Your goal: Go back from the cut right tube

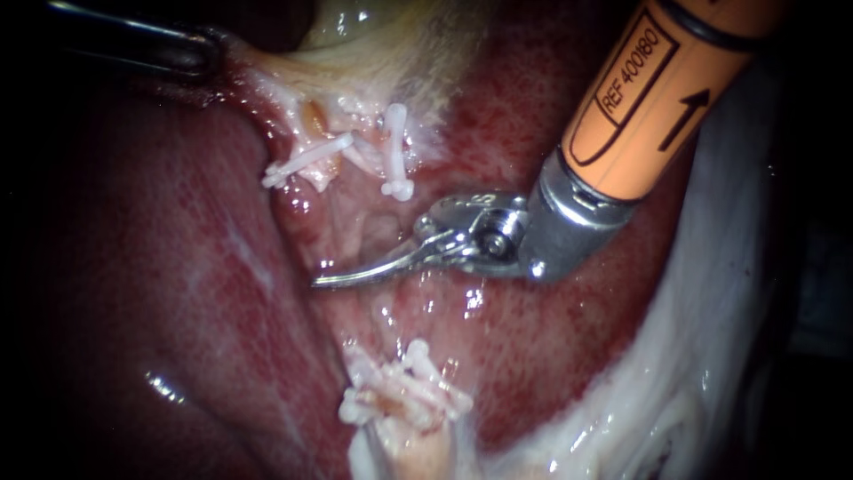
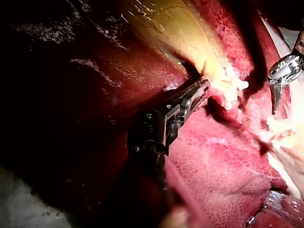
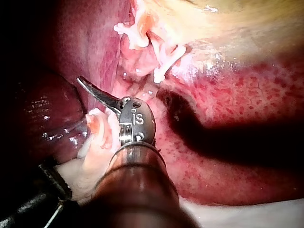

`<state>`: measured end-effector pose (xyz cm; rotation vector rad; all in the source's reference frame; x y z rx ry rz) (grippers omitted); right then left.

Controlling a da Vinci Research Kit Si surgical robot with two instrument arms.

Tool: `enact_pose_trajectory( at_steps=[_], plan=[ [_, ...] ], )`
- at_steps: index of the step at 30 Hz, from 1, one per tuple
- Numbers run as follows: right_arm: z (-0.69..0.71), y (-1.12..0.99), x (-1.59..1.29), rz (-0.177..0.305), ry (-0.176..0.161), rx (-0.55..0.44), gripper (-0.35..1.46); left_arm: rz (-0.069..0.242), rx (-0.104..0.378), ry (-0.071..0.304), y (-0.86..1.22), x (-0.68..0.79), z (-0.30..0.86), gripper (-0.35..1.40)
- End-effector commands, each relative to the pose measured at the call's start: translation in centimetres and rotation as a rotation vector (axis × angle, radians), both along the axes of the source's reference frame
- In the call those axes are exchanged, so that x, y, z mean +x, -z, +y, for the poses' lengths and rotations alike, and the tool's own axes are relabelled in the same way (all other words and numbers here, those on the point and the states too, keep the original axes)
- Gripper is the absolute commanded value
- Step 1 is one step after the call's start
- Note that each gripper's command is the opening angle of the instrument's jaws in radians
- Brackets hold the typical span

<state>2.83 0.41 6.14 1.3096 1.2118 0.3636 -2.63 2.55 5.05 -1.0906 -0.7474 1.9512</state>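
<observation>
My right instrument (image 1: pixel 336 277), on an orange shaft, has thin curved blades that lie shut and hold nothing. They hover over the liver bed in the gap between the cut tube ends. Two white clips (image 1: pixel 306 160) (image 1: pixel 394 153) sit on the upper stumps below the gallbladder (image 1: pixel 391 36). The lower stump (image 1: pixel 400 400) carries more white clips. From the right wrist view the shut blades (image 3: pixel 92 92) point past the lower stump (image 3: pixel 97 128), short of the upper clips (image 3: pixel 164 64). My left instrument (image 2: pixel 199 91) is shut on the gallbladder's pale edge (image 2: pixel 216 83); in the endoscope view only its dark tip (image 1: pixel 191 55) shows.
Dark red liver (image 1: pixel 133 293) fills the left and lower field. White fatty tissue (image 1: pixel 711 356) runs along the right side. In the left wrist view my right instrument's blades (image 2: pixel 274 107) hang beside the clipped stumps (image 2: pixel 235 90).
</observation>
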Motion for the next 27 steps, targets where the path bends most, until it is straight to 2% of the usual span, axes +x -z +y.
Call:
enact_pose_trajectory(
  at_steps=[1,3,5,6,8,10,12,16,19,21,23,25,27],
  plan=[
    [0.00,0.01,0.00,0.000,0.000,0.000,-0.35,0.000,0.000,0.000,0.00,0.00,0.00,-0.35],
    [0.00,0.01,0.01,-0.005,-0.001,0.005,-0.35,0.000,0.000,-0.001,0.00,0.00,0.00,-0.35],
    [0.00,0.01,0.02,0.011,-0.014,-0.026,0.21,0.000,0.000,-0.001,0.01,0.01,0.00,-0.35],
    [0.00,0.01,0.03,0.011,-0.021,-0.031,0.61,0.000,0.000,-0.001,0.01,0.01,0.00,-0.35],
    [0.01,0.00,0.05,0.004,-0.032,-0.033,1.01,-0.001,0.001,-0.001,0.01,0.01,0.00,-0.35],
    [0.01,0.00,0.08,-0.011,-0.057,-0.037,1.25,-0.001,0.001,-0.001,0.01,0.01,0.00,-0.35],
    [0.02,0.00,0.10,-0.026,-0.083,-0.040,1.36,-0.001,0.001,-0.001,0.02,0.01,0.00,-0.35],
    [0.01,-0.02,0.11,-0.044,-0.128,-0.061,1.43,-0.001,0.001,-0.001,0.03,0.01,0.00,-0.35],
    [-0.01,-0.01,0.06,-0.052,-0.155,-0.105,1.40,0.000,0.001,0.000,0.04,0.02,0.01,-0.35],
    [-0.03,0.02,0.01,-0.088,-0.175,-0.177,1.40,0.001,0.000,0.002,0.04,0.03,0.01,-0.35],
    [-0.06,0.06,-0.07,-0.148,-0.204,-0.301,1.43,0.001,0.000,0.001,0.04,0.04,0.01,-0.35],
    [-0.10,0.11,-0.18,-0.185,-0.198,-0.451,1.43,0.002,-0.002,0.003,0.04,0.04,0.01,-0.35],
    [-0.12,0.15,-0.28,-0.225,-0.195,-0.560,1.43,0.002,-0.001,0.002,0.04,0.05,0.02,-0.35]
  ],
)
